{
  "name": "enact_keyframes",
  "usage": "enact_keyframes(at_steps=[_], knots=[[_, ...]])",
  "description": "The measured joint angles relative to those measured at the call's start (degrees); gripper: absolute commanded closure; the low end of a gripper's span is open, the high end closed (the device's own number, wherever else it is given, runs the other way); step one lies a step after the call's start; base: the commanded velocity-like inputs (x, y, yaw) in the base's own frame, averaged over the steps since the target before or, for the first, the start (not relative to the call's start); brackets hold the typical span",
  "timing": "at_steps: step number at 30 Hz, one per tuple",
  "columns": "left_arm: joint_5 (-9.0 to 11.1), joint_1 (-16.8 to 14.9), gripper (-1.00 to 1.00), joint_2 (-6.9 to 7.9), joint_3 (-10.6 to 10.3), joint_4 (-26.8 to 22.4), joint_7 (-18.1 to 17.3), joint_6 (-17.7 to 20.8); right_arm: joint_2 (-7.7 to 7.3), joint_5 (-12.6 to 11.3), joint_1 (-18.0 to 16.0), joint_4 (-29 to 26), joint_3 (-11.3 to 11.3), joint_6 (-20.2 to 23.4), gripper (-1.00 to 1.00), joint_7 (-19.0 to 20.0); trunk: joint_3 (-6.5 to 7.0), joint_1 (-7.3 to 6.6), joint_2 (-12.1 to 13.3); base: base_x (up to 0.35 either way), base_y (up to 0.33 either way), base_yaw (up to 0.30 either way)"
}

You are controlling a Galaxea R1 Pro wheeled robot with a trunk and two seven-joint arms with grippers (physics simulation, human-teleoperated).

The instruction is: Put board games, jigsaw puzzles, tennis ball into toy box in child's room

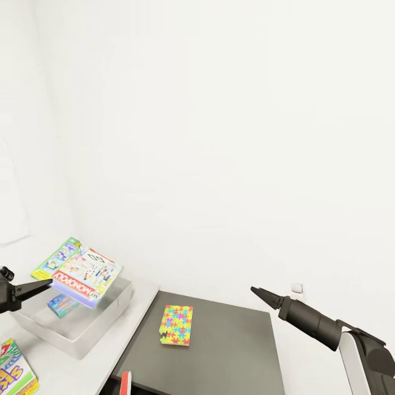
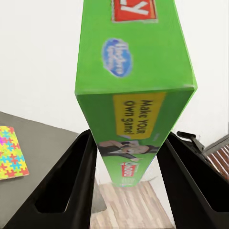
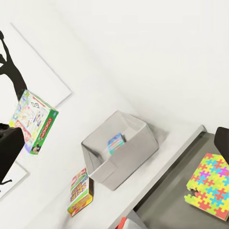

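**Green game held above the toy box**

The left gripper point(image 2: 126, 179) pinches the green game point(image 1: 79, 271) by its edge, holding it tilted just over the toy box point(image 1: 104, 321). Inside the box lies a blue game point(image 1: 61, 304). A yellow-and-green game point(image 1: 15, 368) lies on the table point(image 1: 71, 373) near the box. A puzzle point(image 1: 176, 325) rests on the dark cabinet top beside the box. The right gripper point(image 1: 262, 295) hovers beyond the puzzle, fingers wide open.

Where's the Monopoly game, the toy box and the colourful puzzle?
Monopoly game point(image 1: 82, 272), head view, on the middle of its printed cover.
Toy box point(image 1: 112, 310), head view, on its grey side wall.
Jigsaw puzzle point(image 1: 176, 325), head view, on the middle of its patterned top.
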Motion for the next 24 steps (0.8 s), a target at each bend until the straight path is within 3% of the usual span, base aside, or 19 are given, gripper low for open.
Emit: enact_keyframes(at_steps=[4,7,15,19,24], knots=[[0.39,-2.48,1.00,-0.01,0.09,0.95,8.31,1.41,-0.08,-0.01,0.00,0.00,-0.03,0.00,-1.00,-0.02,0.00,0.00,0.00,0.000,0.000,0.000],[0.43,-6.13,1.00,-0.32,0.14,4.08,13.91,1.68,-0.16,-0.06,0.00,0.00,-0.06,0.00,-1.00,0.04,0.00,0.00,0.01,0.000,0.000,0.000],[0.92,-10.49,1.00,-0.73,0.19,9.62,24.40,1.68,-0.30,-0.16,0.00,0.00,-0.15,0.00,-1.00,0.06,0.00,0.00,0.00,0.000,0.000,0.000],[0.83,-11.80,1.00,-2.18,0.18,10.03,29.82,1.68,-0.33,-0.18,0.00,0.00,-0.16,0.00,-1.00,0.08,0.00,0.00,0.01,0.000,0.000,0.000],[0.76,-13.28,1.00,-5.35,0.14,10.16,37.94,1.68,-0.34,-0.19,0.00,0.00,-0.16,0.00,-1.00,0.06,0.00,0.00,0.01,0.000,0.000,0.000]])
